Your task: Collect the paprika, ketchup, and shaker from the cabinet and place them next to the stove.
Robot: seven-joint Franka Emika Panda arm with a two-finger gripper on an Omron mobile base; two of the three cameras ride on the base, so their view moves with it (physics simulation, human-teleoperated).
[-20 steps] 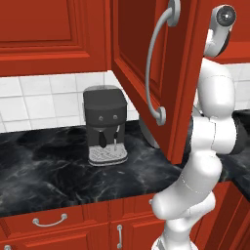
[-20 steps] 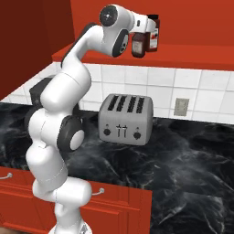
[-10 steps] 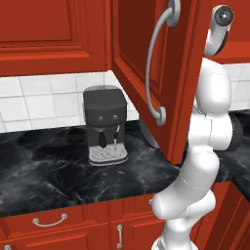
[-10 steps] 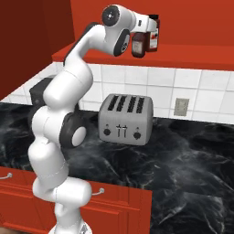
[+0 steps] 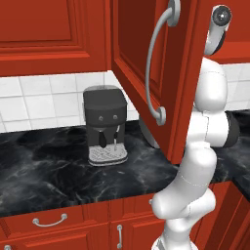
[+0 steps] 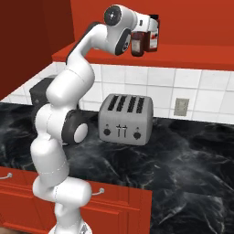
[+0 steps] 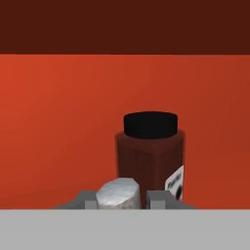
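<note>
Inside the cabinet (image 7: 58, 127), the shaker (image 7: 117, 194) sits between the pincer's (image 7: 123, 200) fingers, with the paprika jar (image 7: 150, 154) close behind it blocking the way deeper in; bare red wall lies to the left of both. The open cabinet door (image 5: 146, 73) hangs beside the raised arm. Below, the toaster (image 6: 127, 119) and coffee machine (image 5: 103, 124) occupy the worktop (image 6: 183, 164), with open surface right of the toaster.

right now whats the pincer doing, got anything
Pincer: open around the shaker, not yet gripping it, inside the red cabinet, with the paprika jar right behind it.
</note>
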